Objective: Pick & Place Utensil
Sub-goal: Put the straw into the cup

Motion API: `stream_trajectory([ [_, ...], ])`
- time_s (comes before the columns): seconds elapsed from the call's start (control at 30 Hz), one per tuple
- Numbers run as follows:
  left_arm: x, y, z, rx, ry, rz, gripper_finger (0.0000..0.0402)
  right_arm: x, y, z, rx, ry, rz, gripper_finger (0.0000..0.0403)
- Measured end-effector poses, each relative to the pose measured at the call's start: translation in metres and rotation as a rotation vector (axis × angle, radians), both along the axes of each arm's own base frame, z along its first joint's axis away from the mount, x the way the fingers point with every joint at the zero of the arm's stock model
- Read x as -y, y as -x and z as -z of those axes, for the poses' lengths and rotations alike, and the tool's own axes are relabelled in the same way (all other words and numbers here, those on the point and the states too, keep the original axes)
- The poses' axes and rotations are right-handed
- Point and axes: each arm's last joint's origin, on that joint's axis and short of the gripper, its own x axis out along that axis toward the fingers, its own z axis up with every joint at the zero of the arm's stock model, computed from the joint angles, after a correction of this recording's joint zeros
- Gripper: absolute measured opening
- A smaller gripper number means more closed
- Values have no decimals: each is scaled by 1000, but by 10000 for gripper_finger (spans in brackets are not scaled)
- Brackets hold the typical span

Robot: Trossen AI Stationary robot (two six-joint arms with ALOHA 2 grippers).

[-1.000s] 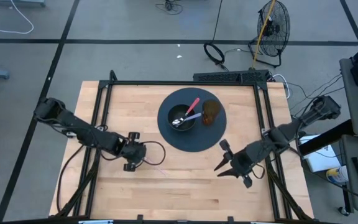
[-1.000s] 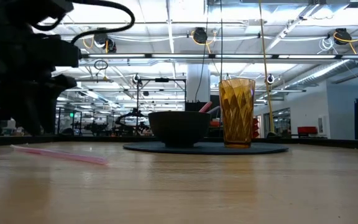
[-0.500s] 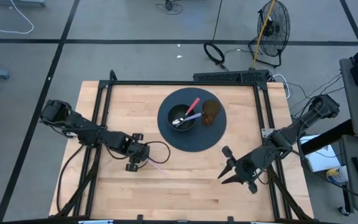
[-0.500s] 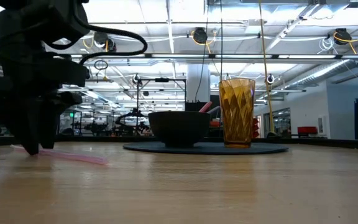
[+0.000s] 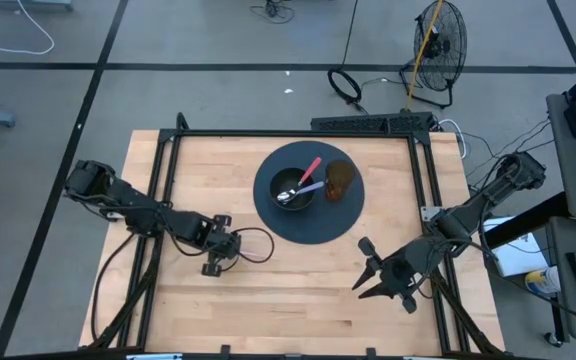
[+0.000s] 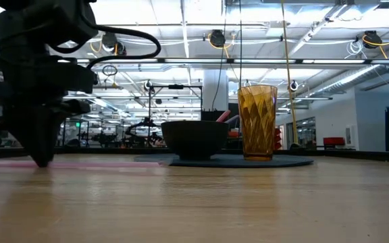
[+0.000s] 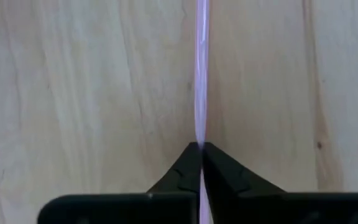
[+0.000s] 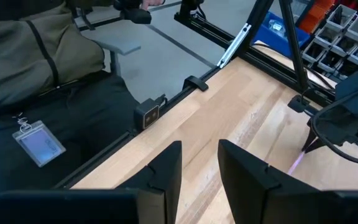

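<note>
Pink straw (image 7: 201, 93) lies on wood, pinched in the left gripper (image 7: 201, 152).

I note a light wooden counter (image 5: 298, 290) in a black frame. Directly on it lie a round dark mat (image 5: 306, 222) toward the far middle and a pink straw (image 5: 258, 253) left of centre.

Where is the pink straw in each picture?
High: straw right of the left tool.
Low: flat along the table, far left.
Left wrist: runs up from the shut tool.
Right wrist: far right.
Shared landmark: left tool.
</note>
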Motion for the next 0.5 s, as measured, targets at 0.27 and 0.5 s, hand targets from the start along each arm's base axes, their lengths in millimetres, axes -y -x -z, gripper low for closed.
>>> stream_trajectory([
  [0.27, 2, -5, -1, 58, 15, 17, 5, 0, 0, 0, 2, 3, -1, 102],
  [0.5, 4, -17, -6, 187, 15, 24, 4, 0, 0, -1, 18, 15, -10, 102],
])
